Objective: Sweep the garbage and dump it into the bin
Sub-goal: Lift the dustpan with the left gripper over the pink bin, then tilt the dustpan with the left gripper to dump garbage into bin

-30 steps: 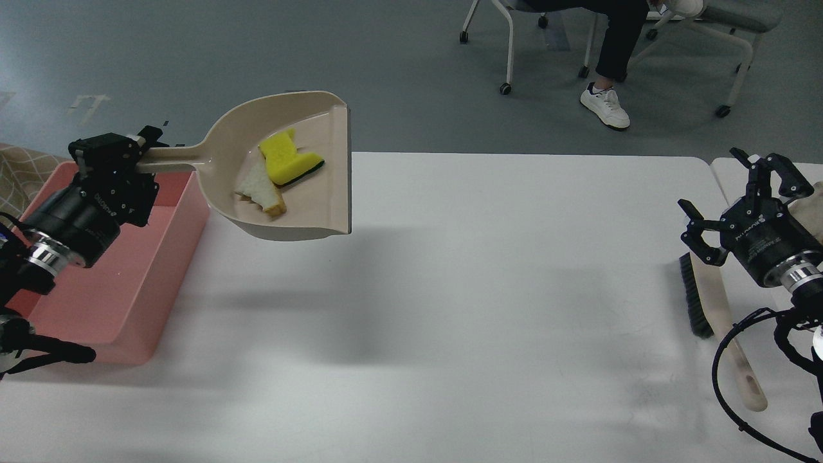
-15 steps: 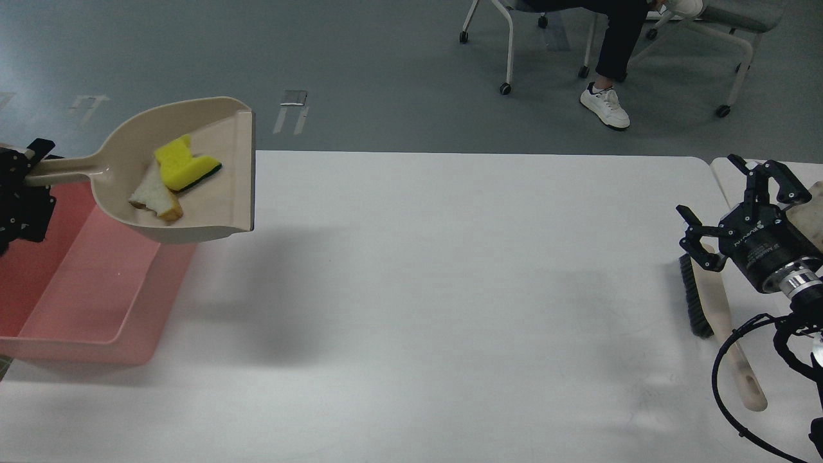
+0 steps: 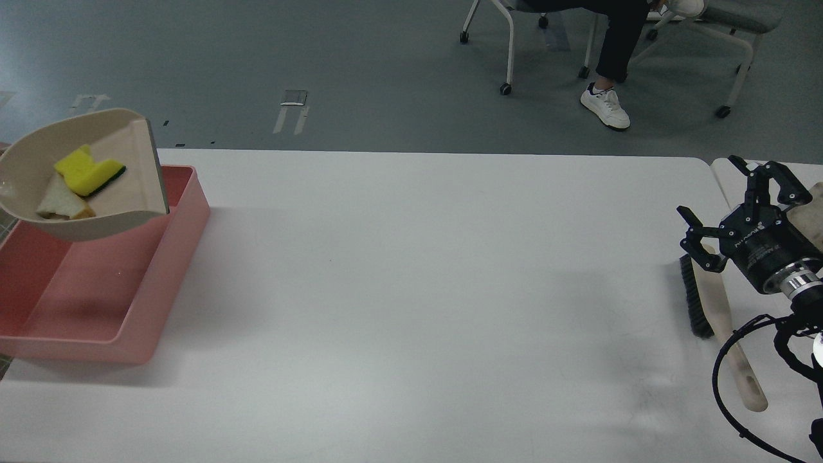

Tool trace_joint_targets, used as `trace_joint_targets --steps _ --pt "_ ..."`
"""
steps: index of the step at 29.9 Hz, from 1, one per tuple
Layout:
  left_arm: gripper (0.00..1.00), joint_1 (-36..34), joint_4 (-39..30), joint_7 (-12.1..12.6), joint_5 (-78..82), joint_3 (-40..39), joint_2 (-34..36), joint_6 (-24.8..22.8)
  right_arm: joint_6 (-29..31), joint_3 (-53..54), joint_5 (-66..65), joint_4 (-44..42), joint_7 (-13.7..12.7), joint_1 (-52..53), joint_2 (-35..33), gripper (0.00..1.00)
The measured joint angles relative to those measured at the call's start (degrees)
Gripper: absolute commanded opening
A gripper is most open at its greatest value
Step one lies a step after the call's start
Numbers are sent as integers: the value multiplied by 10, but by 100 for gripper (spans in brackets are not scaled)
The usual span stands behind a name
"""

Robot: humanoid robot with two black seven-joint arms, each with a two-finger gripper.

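A beige dustpan hangs in the air over the far left part of the pink bin, its open lip toward the right. In the pan lie the yellow sponge piece with a dark green underside and the off-white crusty strip. The pan's handle and my left gripper are beyond the left edge of the view. My right gripper is open and empty at the far right, just above the brush.
A beige brush with black bristles lies on the white table at the right, under my right gripper. A black cable loops near the brush handle. A seated person's leg and chairs are on the floor behind the table.
The dustpan with both scraps has moved left, from over the table to over the bin. My left gripper has left the view. The right gripper has barely moved.
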Motion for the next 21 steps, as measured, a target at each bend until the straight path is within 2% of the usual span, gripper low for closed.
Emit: trace_joint_targets --steps 21 --pt "0 12 60 -10 2 -2 21 0 1 3 0 -1 0 -7 -2 100"
